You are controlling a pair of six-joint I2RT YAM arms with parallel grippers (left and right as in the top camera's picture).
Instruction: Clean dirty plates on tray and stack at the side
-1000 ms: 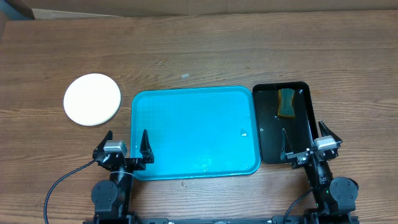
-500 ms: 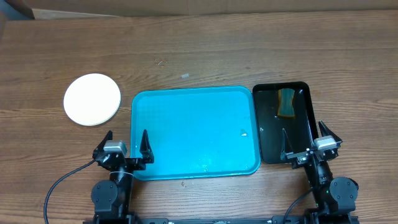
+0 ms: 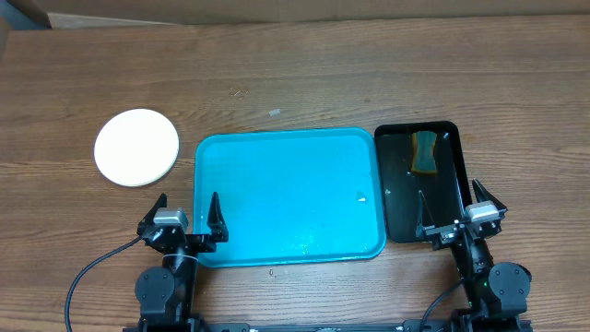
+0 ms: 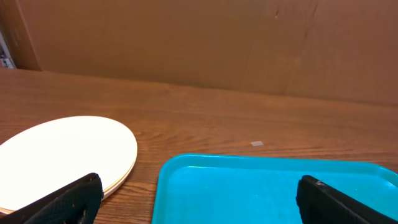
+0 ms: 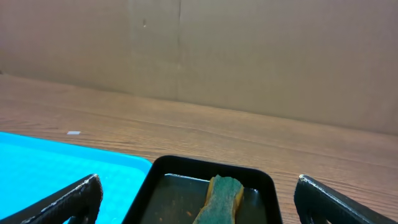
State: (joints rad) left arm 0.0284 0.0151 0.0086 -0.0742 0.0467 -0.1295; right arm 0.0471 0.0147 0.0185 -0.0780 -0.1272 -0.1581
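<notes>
QTY / POSITION CHECK

1. The plates [image 3: 136, 147] are sitting as 1 round white stack on the table [image 3: 304, 74]. The stack is lying L of the tray [image 3: 277, 184], near it but not touching.
   - Overhead view is showing the top plate only, white w/ no smears.
   - L wrist view is showing thin layered edges under the top rim, so more than 1 plate is lying there. Exact count cannot be told (edges are merging in the glare).
   - The frame's lower-L edge is cutting off part of the stack in that view.
2. The tray, 1 pc, turquoise, is lying centre-front. Its floor is carrying 1 small white speck [image 3: 360, 196] and a wet-looking patch near the front rim.
3. The black tray [image 3: 401, 207], 1 pc, is lying just beside the turquoise tray's R rim. It is holding 1 green-and-yellow sponge [image 3: 425, 151] at its far end.
4. 1 small pale scrap [image 3: 274, 112] is lying on the table beyond the tray; too small to identify.

GRIPPERS (2 pcs)

- L gripper [image 3: 188, 201] is hovering at the tray's front-L corner, fingers spread wide and grasping nothing.
- R gripper [image 3: 450, 192] is hovering at the black tray's front end, fingers likewise spread wide and empty.
- Wrist views are showing only the finger tips, in the lower corners.
- The overhead frame's bottom edge is cutting off both arm bases.
</notes>
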